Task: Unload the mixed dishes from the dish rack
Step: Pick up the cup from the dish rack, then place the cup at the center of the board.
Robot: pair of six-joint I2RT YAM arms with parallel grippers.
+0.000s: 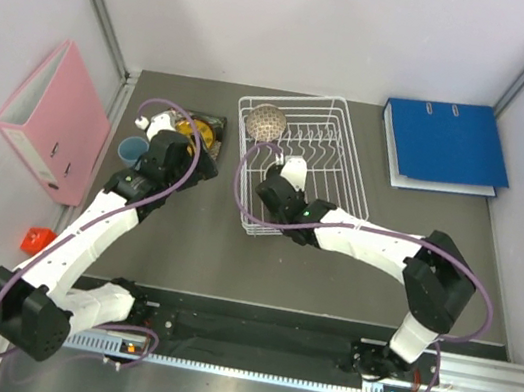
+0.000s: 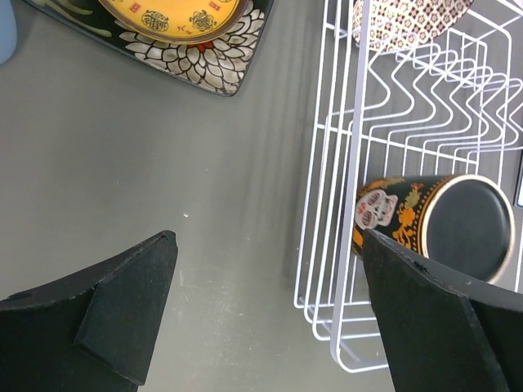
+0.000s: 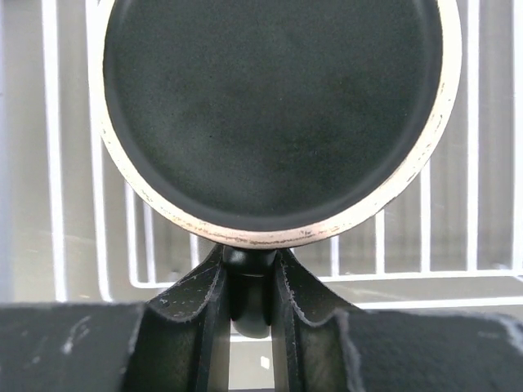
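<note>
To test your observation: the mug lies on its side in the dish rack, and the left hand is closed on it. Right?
No: it is the right hand that is closed on the mug, as the right wrist view shows.

Five dishes in all: one speckled beige-grey round bowl [image 1: 266,122], one dark mug with an orange pattern [image 2: 425,220], one small light-blue cup [image 1: 131,149], one dark floral square plate [image 2: 204,57] and one amber-yellow round plate [image 2: 176,15]. Two of them, bowl and mug, are in the single white wire dish rack [image 1: 331,152] at top centre of the overhead view. The other three are on the grey surface [image 1: 192,245] at upper left. There are two binders, one pink ring binder [image 1: 52,118] at the left edge and one blue ring binder [image 1: 444,142] at upper right. One small red object [image 1: 36,239] is at lower left.
</note>
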